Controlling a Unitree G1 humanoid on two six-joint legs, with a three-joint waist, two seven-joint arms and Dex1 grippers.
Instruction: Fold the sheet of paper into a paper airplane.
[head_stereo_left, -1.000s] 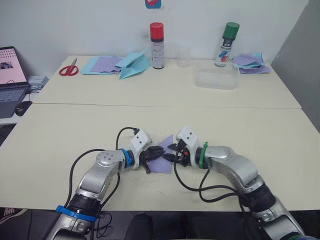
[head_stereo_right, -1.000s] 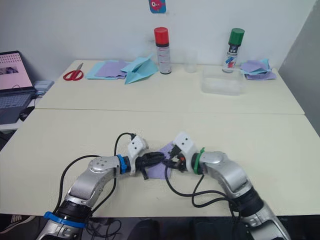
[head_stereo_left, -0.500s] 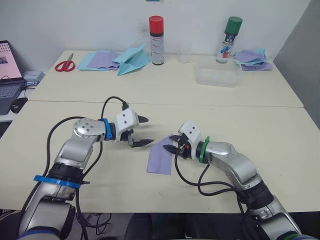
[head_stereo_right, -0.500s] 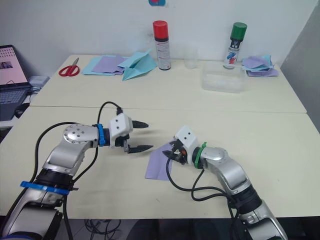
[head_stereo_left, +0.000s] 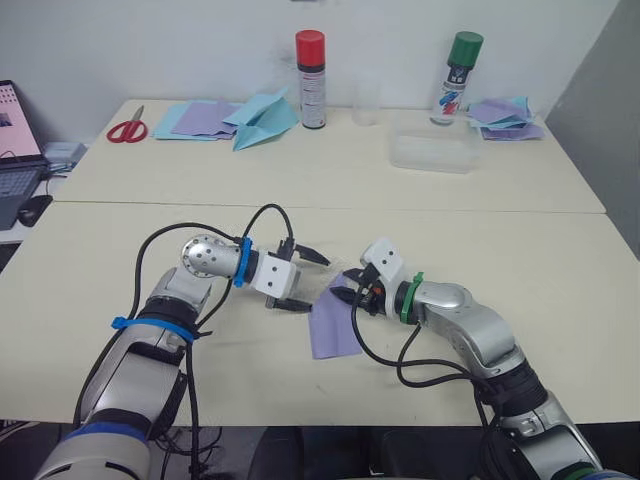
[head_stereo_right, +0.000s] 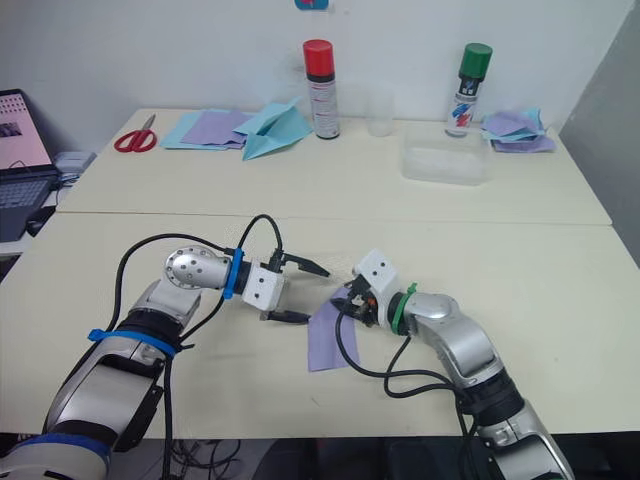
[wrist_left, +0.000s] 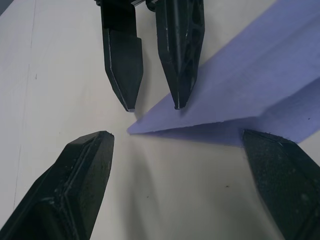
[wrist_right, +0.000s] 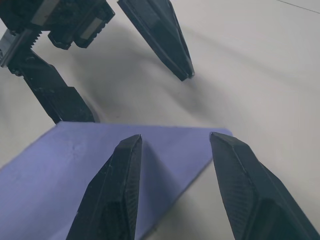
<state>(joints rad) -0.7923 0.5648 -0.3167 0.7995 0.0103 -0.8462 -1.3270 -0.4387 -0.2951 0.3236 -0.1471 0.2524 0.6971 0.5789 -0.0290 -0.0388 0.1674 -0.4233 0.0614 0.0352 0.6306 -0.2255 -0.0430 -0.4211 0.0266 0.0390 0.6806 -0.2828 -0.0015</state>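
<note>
Since 0.5 s ago the left gripper (head_stereo_left: 305, 280) has swung back down, jaws apart, toward the sheet of paper (head_stereo_left: 335, 325), facing the right gripper (head_stereo_left: 343, 296), whose jaws are also apart over the sheet's upper corner. The thin, matte lavender sheet lies flat on the smooth cream desk (head_stereo_left: 560, 300), folded but not yet pointed into an airplane.
</note>
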